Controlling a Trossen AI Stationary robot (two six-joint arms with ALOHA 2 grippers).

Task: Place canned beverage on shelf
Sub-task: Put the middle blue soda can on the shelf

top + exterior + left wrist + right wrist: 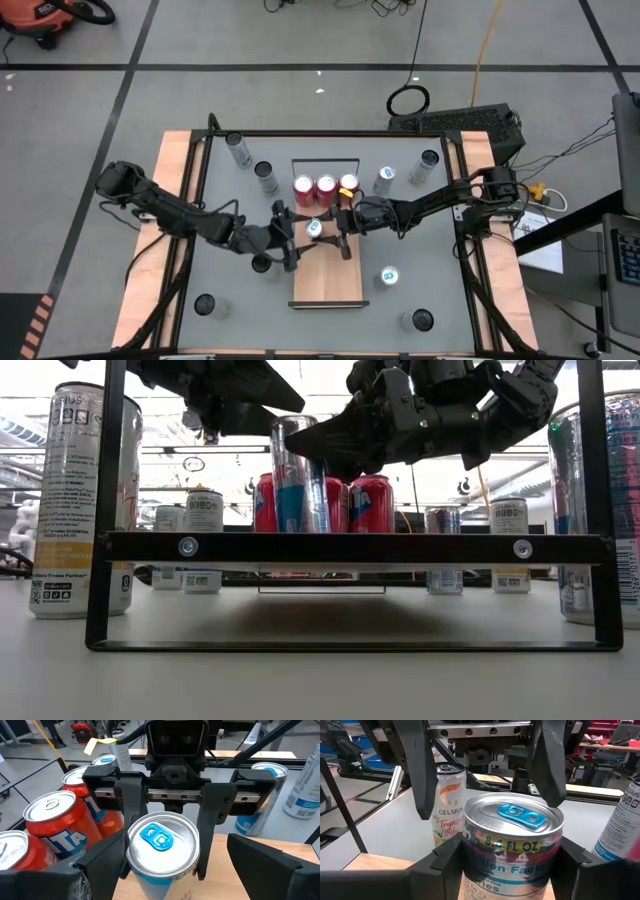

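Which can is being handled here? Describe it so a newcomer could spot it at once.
Find the shelf, the wooden board mid-table. The can is held above it between both grippers, just in front of three red cans. It is slim and silver with a blue pull tab, clasped by the right gripper.

Bright overhead light (low view backlit, glary).

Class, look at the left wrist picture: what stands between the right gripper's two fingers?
A silver can with a blue tab stands between the right gripper's fingers, which close on its sides, over the shelf.
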